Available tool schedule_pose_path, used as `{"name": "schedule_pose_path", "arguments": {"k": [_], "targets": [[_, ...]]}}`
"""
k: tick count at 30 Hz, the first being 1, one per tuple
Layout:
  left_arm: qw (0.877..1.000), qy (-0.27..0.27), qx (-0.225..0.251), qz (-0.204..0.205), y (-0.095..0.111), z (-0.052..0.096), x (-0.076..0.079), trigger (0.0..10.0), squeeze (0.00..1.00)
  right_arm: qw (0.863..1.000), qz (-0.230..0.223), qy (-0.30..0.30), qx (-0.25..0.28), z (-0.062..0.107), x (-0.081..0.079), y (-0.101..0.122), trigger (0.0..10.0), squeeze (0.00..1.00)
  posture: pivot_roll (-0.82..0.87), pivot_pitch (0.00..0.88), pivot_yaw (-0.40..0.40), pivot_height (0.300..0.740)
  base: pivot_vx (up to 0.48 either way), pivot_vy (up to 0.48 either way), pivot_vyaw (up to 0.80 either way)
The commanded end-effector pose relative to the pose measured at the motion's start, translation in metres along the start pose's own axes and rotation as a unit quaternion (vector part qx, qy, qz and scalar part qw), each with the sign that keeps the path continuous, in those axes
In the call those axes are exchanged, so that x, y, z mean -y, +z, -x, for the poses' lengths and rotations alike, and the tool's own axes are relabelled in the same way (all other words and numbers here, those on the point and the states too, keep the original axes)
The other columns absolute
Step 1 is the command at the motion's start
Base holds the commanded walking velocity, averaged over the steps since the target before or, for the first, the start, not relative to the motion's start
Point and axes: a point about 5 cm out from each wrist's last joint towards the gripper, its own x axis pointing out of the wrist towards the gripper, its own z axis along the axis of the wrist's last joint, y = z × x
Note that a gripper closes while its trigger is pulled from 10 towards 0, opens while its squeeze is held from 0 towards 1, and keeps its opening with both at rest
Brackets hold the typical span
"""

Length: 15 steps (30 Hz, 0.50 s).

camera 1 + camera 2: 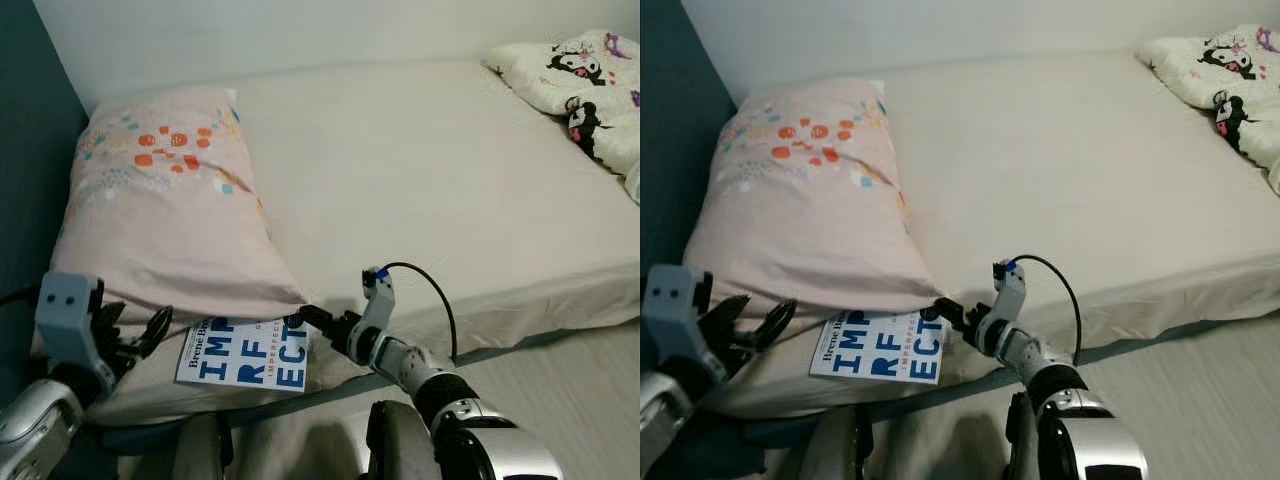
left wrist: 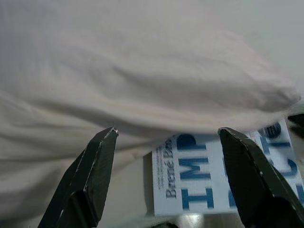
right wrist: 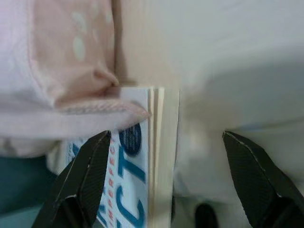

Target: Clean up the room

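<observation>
Barely started: the white paperback book with blue lettering (image 1: 245, 356) lies at the bed's (image 1: 430, 180) near edge, half under the pink patterned pillow (image 1: 165, 215); the right end effector (image 1: 318, 322) and left end effector (image 1: 135, 335) flank it, fingers apart

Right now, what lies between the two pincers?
The book, its top edge tucked under the pink pillow, lies between the left pincer and the right pincer in the left eye view.

1. One bed (image 1: 420, 180), across the frame's centre.
2. One pink pillow (image 1: 165, 205), left side.
3. One book (image 1: 245, 355), lower left.
4. One cartoon-print quilt (image 1: 590, 85), upper right corner.
5. Two grippers: left gripper (image 1: 135, 335) lower left, right gripper (image 1: 305, 320) lower centre.
</observation>
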Motion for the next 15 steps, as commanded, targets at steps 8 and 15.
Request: {"name": "schedule_pose_path", "arguments": {"k": [8, 15], "targets": [[0.999, -0.015, -0.034, 0.013, -0.016, 0.006, -0.001, 10.0, 0.0, 0.998, 0.033, -0.007, -0.044, 0.029, 0.01, -0.018, 10.0, 0.01, 0.07, 0.156, -0.064, 0.577, 0.0, 0.0, 0.0], [1.0, 0.0, -0.024, 0.016, -0.024, 0.0, 0.005, 10.0, 0.0, 0.985, 0.161, 0.048, 0.043, 0.046, -0.007, 0.005, 10.0, 0.0, 0.06, 0.15, -0.054, 0.577, 0.0, 0.0, 0.0]]}}
